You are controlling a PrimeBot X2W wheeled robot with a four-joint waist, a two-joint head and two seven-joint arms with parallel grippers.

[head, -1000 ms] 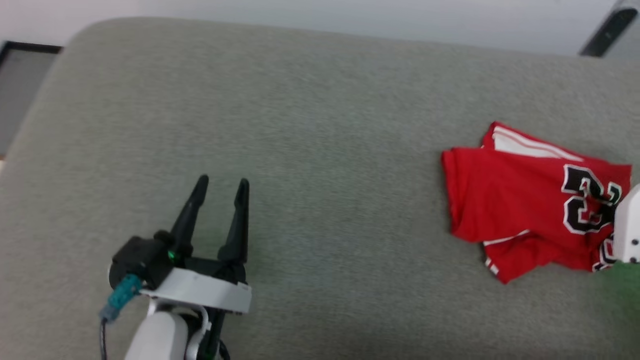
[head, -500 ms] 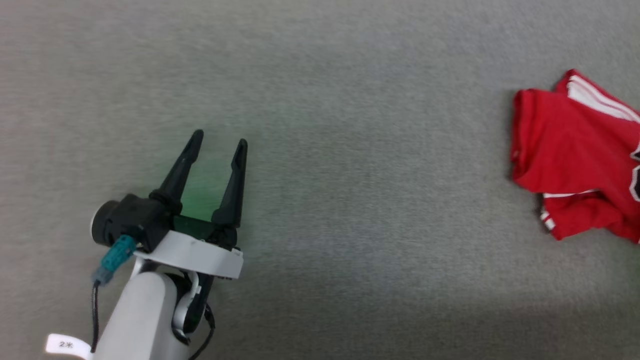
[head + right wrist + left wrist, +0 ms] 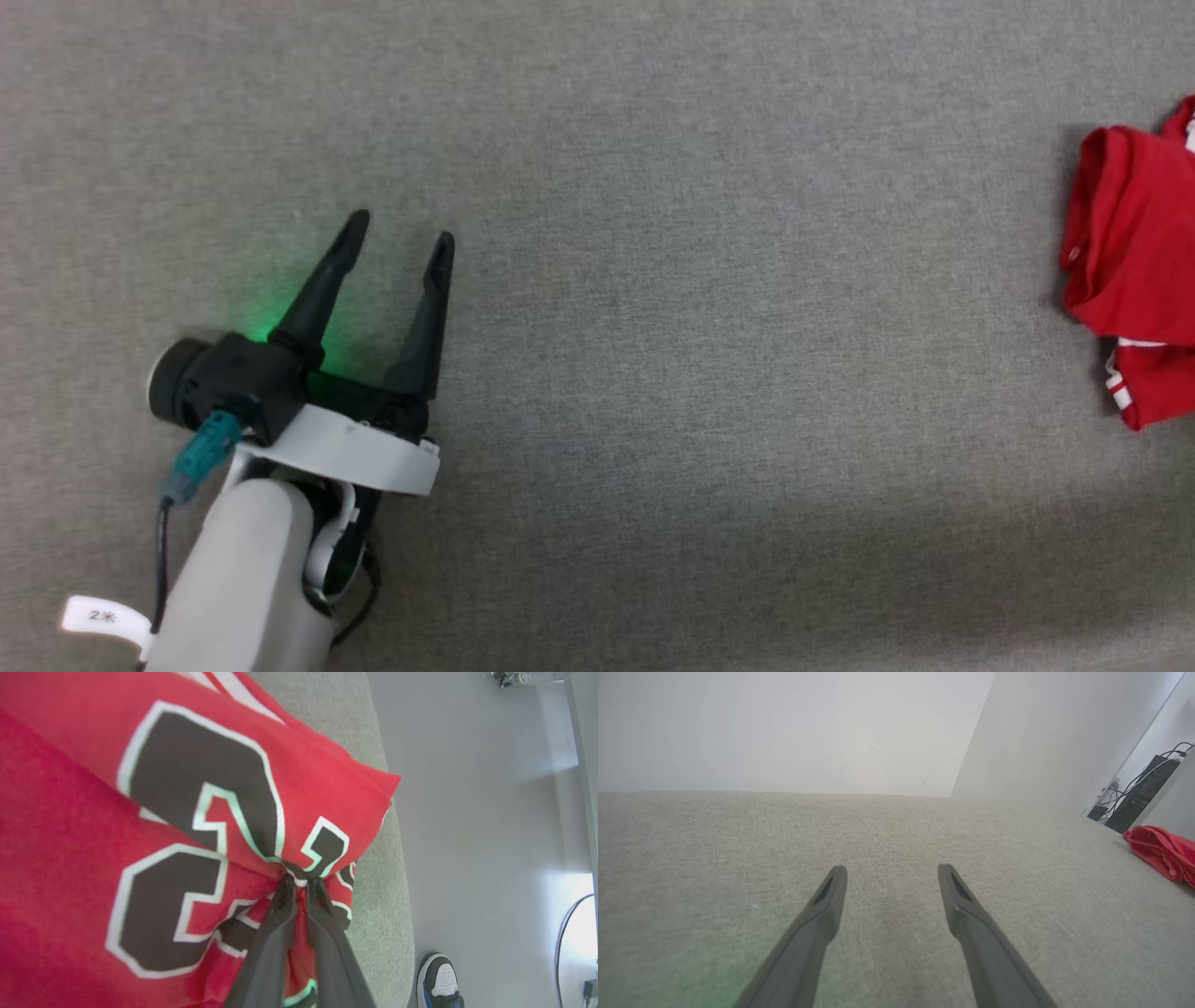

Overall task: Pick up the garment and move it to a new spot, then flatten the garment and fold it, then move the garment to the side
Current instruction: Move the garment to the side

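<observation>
Near left, the left gripper (image 3: 400, 229) hangs wide open and empty over the grey cushion (image 3: 653, 373). At the cushion's right edge the right gripper (image 3: 301, 882) is pinched tight on a bunched fold of the shirt (image 3: 70, 868); it would be best to hold that pinch firm and move slowly, clear of the drop-off. The shirt lies rumpled, its visible side running near to far, but its full length is cut off.
</observation>
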